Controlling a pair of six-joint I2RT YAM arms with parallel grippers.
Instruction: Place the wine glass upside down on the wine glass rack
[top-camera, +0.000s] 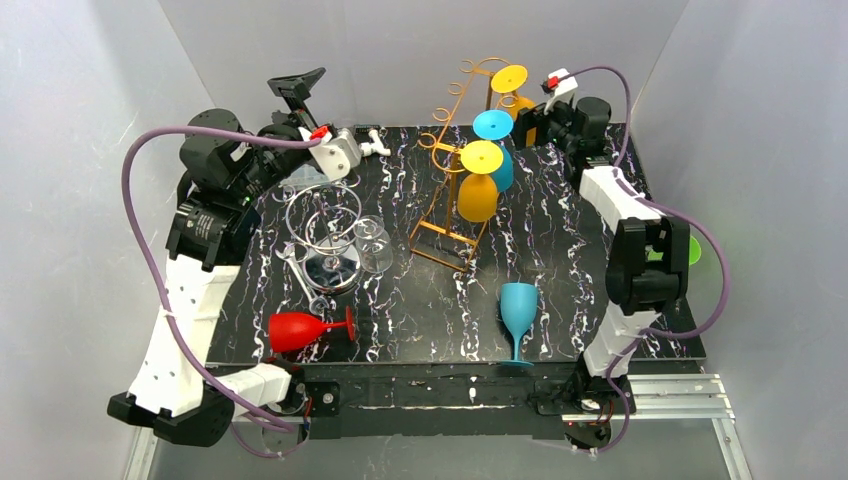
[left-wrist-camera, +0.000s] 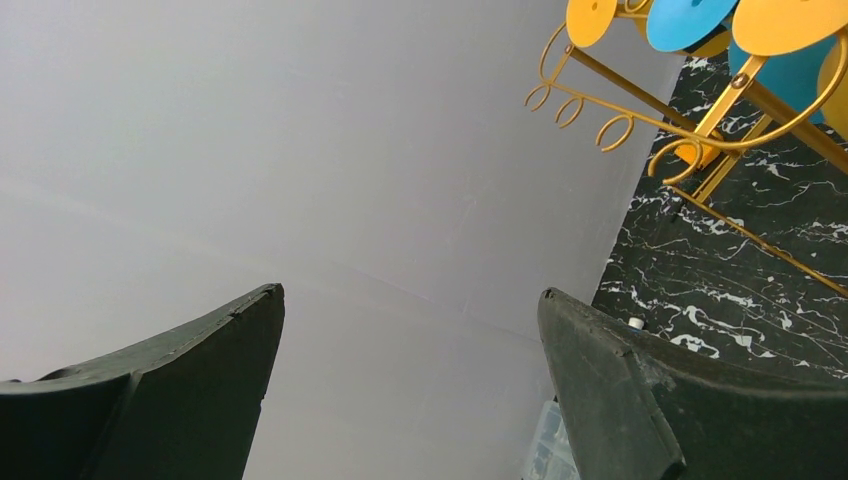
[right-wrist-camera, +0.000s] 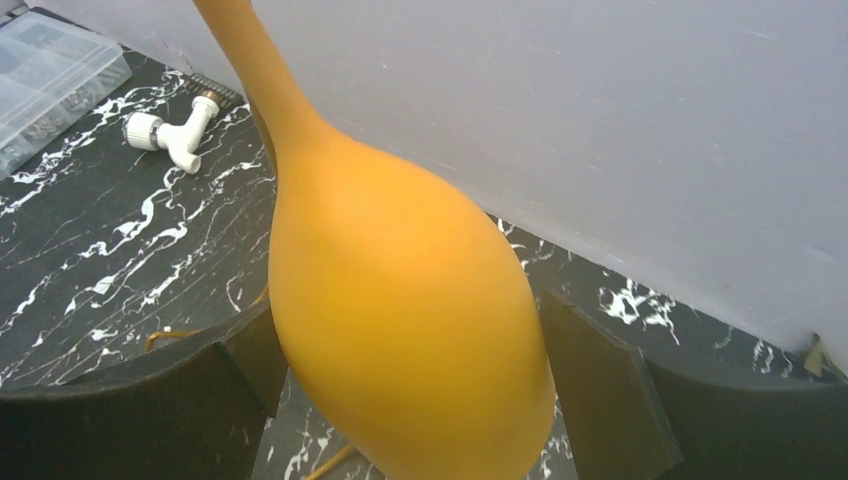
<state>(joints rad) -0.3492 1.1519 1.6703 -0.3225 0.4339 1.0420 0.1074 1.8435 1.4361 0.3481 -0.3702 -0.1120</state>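
Observation:
The gold wire wine glass rack (top-camera: 448, 205) stands at the back middle of the black marble table (top-camera: 420, 320). Three glasses hang upside down on it: a yellow one (top-camera: 478, 190) in front, a blue one (top-camera: 497, 150) behind it, and a yellow wine glass (top-camera: 509, 78) at the back. My right gripper (top-camera: 527, 125) is at that back glass. In the right wrist view its orange-yellow bowl (right-wrist-camera: 400, 300) fills the space between the wide-open gripper (right-wrist-camera: 405, 320). My left gripper (top-camera: 352, 150) is open and empty (left-wrist-camera: 410, 292), facing the back wall, with the rack (left-wrist-camera: 700, 120) to its right.
A red glass (top-camera: 300, 330) lies on its side at the front left. A teal glass (top-camera: 518, 308) is near the front edge. Clear glasses and a wire stand (top-camera: 330, 240) crowd the left side. A white tap fitting (right-wrist-camera: 170, 140) and a clear plastic box (right-wrist-camera: 50, 70) sit at the back.

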